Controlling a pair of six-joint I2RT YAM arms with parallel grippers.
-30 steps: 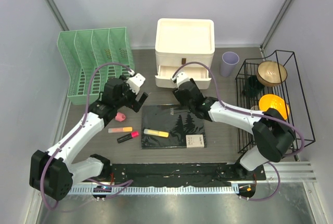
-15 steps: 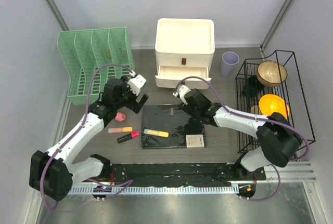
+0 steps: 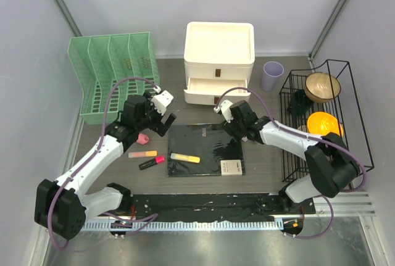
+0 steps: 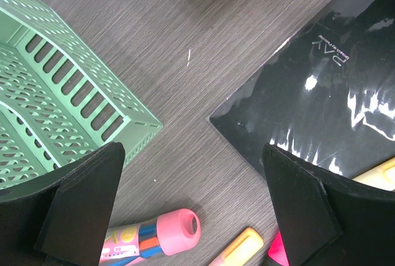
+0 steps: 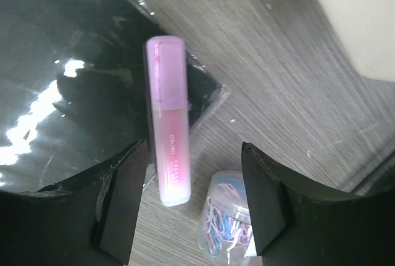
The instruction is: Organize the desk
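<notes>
The tidy-up looks like it has only just begun. The worktop (image 4: pixel 185 99) is the big dark wood top under everything, and lots of small things lie loose on it.

A black notebook (image 3: pixel 207 149) lies flat in the middle with a yellow marker (image 3: pixel 185 158) on top. Left of it are two more markers (image 3: pixel 147 158) and a pen with a pink cap (image 4: pixel 176 232). A pink marker (image 5: pixel 166 136) lies across the notebook's far right corner, with a little box of paper clips (image 5: pixel 225 216) just beside it.

The left end effector (image 4: pixel 191 155) is wide open and holds nothing. It hangs over the worktop between the green file rack (image 3: pixel 111 74) and the notebook. The right end effector (image 5: pixel 192 149) is open too and holds nothing, with one finger on each side of the pink marker.

I think all of these need putting away, maybe in the white drawers (image 3: pixel 219 62) or the rack.
</notes>
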